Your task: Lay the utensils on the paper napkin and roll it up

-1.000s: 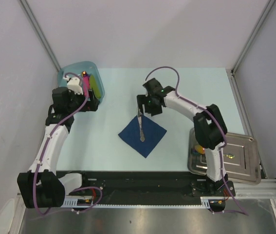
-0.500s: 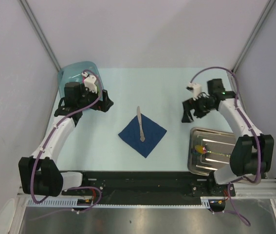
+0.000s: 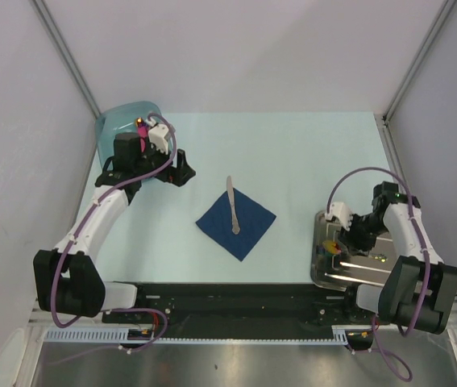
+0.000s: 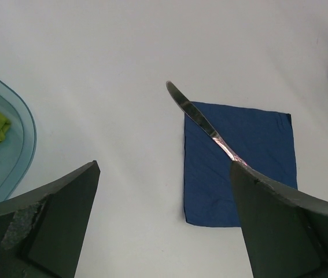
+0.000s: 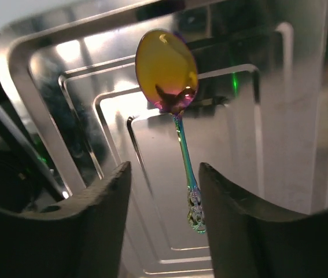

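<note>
Two arms. Left arm reaches to the far left, left gripper (image 3: 178, 172) spread wide and empty, just beside teal tub (image 3: 115, 121). Right arm is bent sharply over steel tray (image 3: 405, 242), right gripper (image 3: 337, 244) part-way apart astride the handle of the gold spoon (image 5: 166, 75), gripping nothing. Knife (image 3: 232, 205) lies diagonally on paper napkin (image 3: 244, 230), blade tip overhanging.
</note>
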Robot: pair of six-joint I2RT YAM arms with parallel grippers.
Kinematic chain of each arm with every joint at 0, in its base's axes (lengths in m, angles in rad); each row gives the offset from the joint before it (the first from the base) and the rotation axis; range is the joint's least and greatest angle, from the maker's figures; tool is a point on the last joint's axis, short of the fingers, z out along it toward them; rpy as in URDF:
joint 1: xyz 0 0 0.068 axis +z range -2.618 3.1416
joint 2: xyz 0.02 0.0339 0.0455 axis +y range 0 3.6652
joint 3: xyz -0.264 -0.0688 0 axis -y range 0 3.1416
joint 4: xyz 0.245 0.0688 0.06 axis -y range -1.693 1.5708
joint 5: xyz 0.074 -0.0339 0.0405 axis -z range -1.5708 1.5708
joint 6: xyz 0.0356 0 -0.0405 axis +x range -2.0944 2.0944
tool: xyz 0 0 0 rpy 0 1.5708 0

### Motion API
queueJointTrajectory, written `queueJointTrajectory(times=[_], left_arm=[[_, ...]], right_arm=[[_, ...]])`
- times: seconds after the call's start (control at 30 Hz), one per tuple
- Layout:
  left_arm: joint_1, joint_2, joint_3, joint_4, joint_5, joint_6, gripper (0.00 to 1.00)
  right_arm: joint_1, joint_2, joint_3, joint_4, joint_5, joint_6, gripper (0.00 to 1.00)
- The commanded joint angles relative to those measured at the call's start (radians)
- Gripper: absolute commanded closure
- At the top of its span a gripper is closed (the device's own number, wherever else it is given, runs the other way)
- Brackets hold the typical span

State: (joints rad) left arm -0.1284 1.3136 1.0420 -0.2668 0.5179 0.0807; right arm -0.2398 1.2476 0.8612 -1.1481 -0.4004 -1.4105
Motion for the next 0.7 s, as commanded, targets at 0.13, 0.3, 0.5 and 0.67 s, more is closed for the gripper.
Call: queueJointTrajectory(times=[0.13,0.3,0.5,0.67], left_arm=[[-0.005,-0.022,0.026,-0.020,0.019,0.027,0.00],[-0.005,-0.030,0.013,-0.028,0.018,0.030,0.00],[-0.004,-0.025,0.016,-0.028,0.022,0.034,0.00],[-0.004,-0.025,0.019,-0.038,0.022,0.048,0.00]], right_arm=[[0.043,-0.048,-0.172,0.235,0.155,-0.214,0.52],[0.071,-0.039,-0.231,0.323,0.182,-0.189,0.54],[0.083,0.006,-0.252,0.369,0.202,-0.163,0.60],[0.099,0.001,-0.303,0.389,0.204,-0.151,0.72]])
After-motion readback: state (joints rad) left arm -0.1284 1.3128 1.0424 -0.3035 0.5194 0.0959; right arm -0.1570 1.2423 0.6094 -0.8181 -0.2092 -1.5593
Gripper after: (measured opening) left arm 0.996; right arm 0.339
